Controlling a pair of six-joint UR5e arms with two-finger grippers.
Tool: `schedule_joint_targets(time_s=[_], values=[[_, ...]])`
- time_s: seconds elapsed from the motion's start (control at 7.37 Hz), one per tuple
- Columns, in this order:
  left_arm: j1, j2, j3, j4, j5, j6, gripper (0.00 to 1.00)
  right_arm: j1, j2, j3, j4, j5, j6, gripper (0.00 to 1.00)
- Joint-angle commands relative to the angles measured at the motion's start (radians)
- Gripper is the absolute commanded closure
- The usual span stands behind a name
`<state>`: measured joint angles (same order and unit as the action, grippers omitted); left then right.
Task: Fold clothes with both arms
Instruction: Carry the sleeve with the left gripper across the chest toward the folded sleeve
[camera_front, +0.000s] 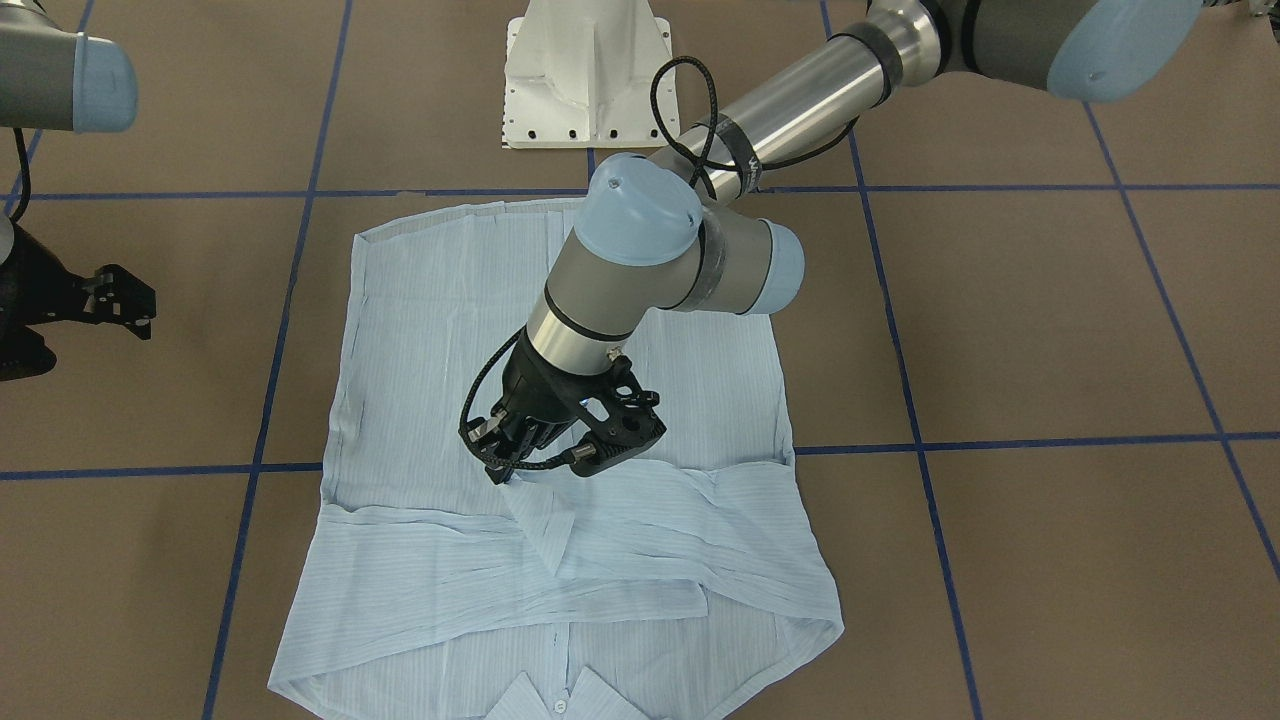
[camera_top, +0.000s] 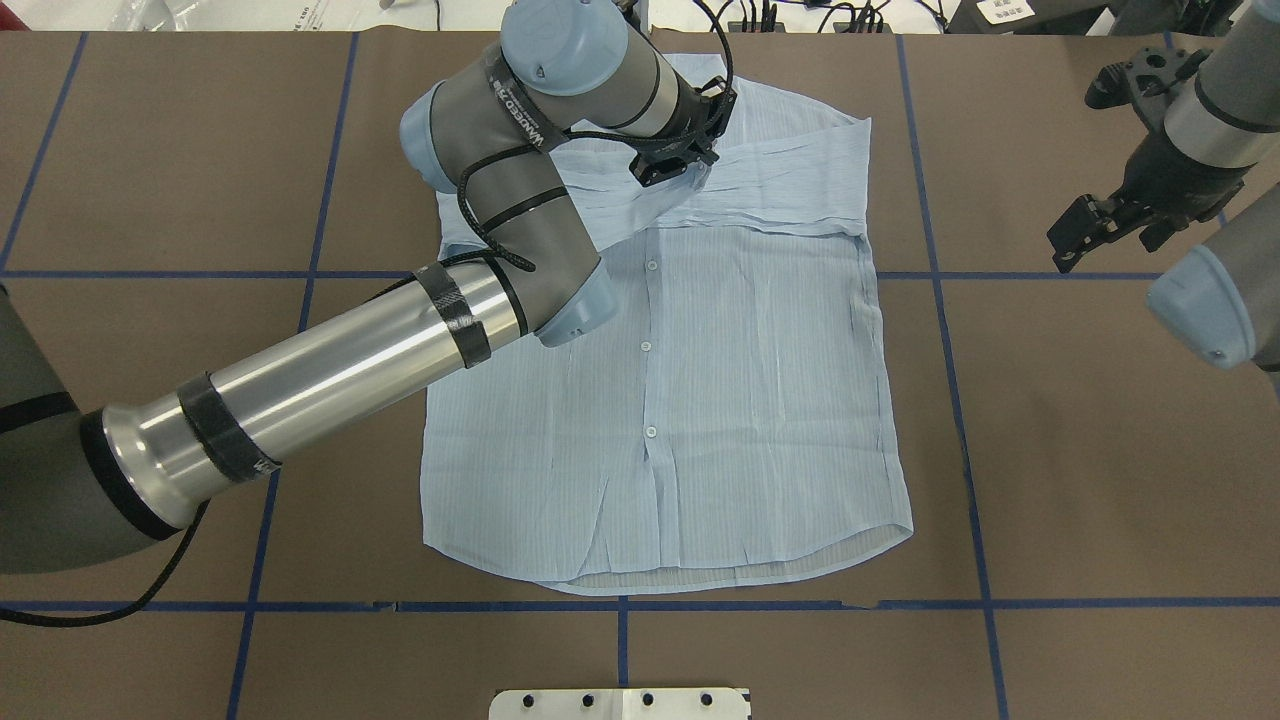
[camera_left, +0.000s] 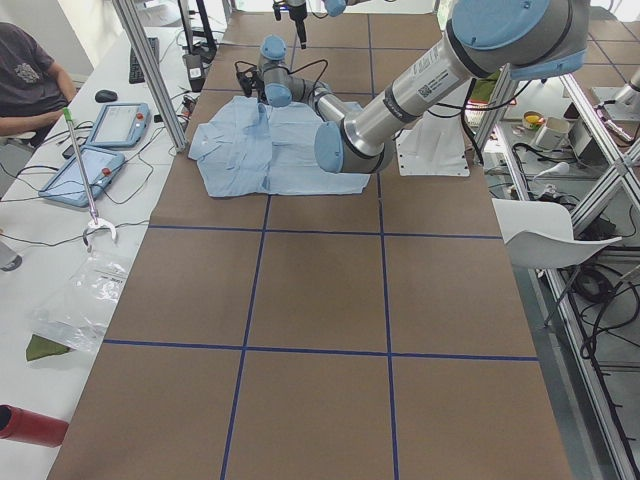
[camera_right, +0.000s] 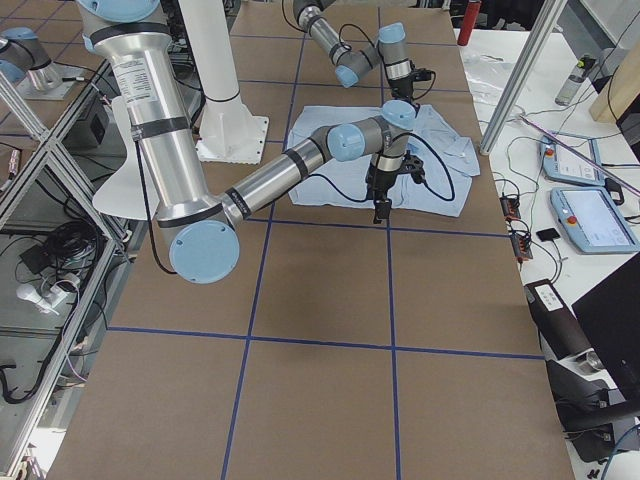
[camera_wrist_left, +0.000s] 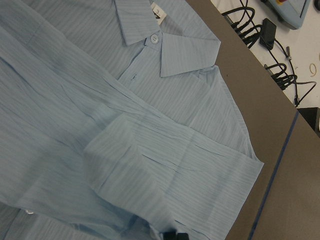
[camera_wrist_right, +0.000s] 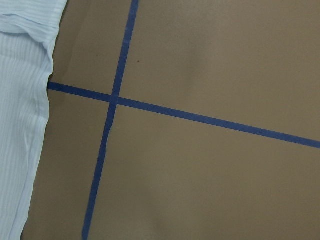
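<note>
1. Fabric first: the shirt (camera_top: 760, 400) is thin, pale blue cloth with fine stripes and soft creases. Small white buttons (camera_top: 650, 265) run down its front, and it has a pointed collar (camera_wrist_left: 165, 45).
2. You see it lying flat, button side up, on the table (camera_top: 1100, 450), a matte brown surface crossed by blue tape lines (camera_top: 1100, 603). Its curved hem (camera_top: 740, 575) points toward the robot's white pedestal base (camera_front: 588, 75), and the collar points toward the far edge.
3. Both long sleeves are folded in across the chest just below the collar, overlapping in a wrinkled band (camera_front: 640, 520). One squared sleeve end (camera_wrist_left: 175, 165) lies on top of that band.
4. Your left arm (camera_top: 330, 370) is smooth silver tube with light blue joint caps and black cable looped round it, and it reaches out over the shirt. The left gripper (camera_front: 500, 468), black and angular, hangs low over the sleeve band near its middle. Its fingers are together, holding a raised pinch of the cloth.
5. Your right gripper (camera_front: 135, 305) sits off the shirt, well apart from it, above bare table to one side. Its wrist view shows only a strip of the shirt's side edge and a tape crossing. You cannot tell how its fingers stand.
</note>
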<state>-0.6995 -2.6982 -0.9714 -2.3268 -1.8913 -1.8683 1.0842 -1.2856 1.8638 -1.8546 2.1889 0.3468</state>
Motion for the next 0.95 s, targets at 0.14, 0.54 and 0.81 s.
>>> schedule_joint_targets(time_s=[0.14, 0.54, 0.81], values=[[0.005, -0.012, 0.020, -0.066, 0.001, 0.000, 1.00, 0.000, -0.005, -0.002, 0.000, 0.000, 0.000, 0.00], [0.009, -0.014, 0.069, -0.143, 0.001, 0.001, 1.00, 0.000, -0.011, -0.006, 0.000, -0.001, -0.006, 0.00], [0.023, -0.014, 0.080, -0.144, 0.043, 0.003, 1.00, 0.000, -0.012, -0.006, 0.000, -0.001, -0.006, 0.00]])
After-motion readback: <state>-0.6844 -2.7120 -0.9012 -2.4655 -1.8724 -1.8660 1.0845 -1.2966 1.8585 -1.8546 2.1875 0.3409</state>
